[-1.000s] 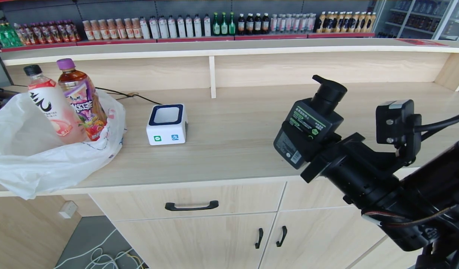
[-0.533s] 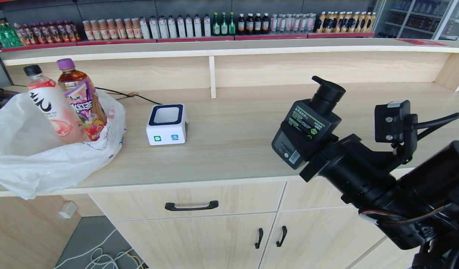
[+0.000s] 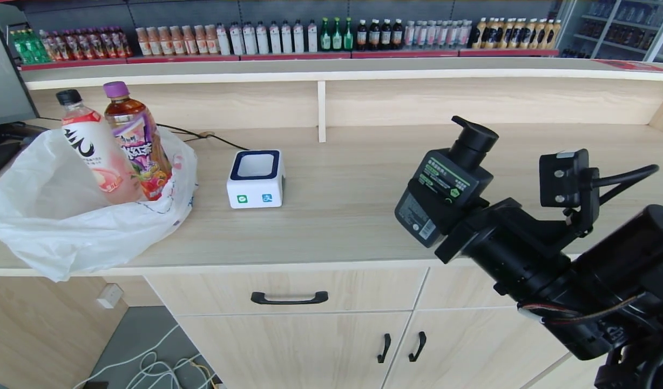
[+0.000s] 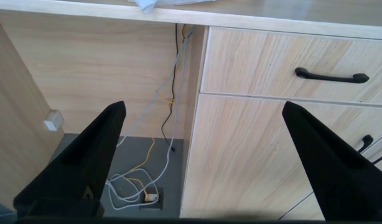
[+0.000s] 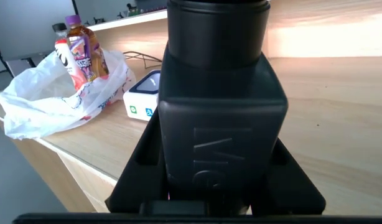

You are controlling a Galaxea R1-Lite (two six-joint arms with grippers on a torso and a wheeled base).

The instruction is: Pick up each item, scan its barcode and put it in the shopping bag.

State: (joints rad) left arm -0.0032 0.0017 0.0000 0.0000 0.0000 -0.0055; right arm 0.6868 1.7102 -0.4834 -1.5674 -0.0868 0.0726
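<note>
Grips black square pump bottle (image 3: 445, 186) in right jaws, left jaws released, risks missed scan by angling barcode (image 3: 426, 229) off white cube scanner (image 3: 255, 178).

A green label (image 3: 444, 176) with small white print was borne on the face of the black pump bottle (image 3: 461, 186), and a white barcode sticker (image 3: 427, 229) on its side; the print was too small to be read. A green icon (image 3: 242, 199) and a blue icon (image 3: 267, 198) were shown on the white scanner box (image 3: 255, 186). Bold lettering was carried on the black-capped bottle (image 3: 91, 148) and the purple-capped bottle (image 3: 140, 143).
</note>
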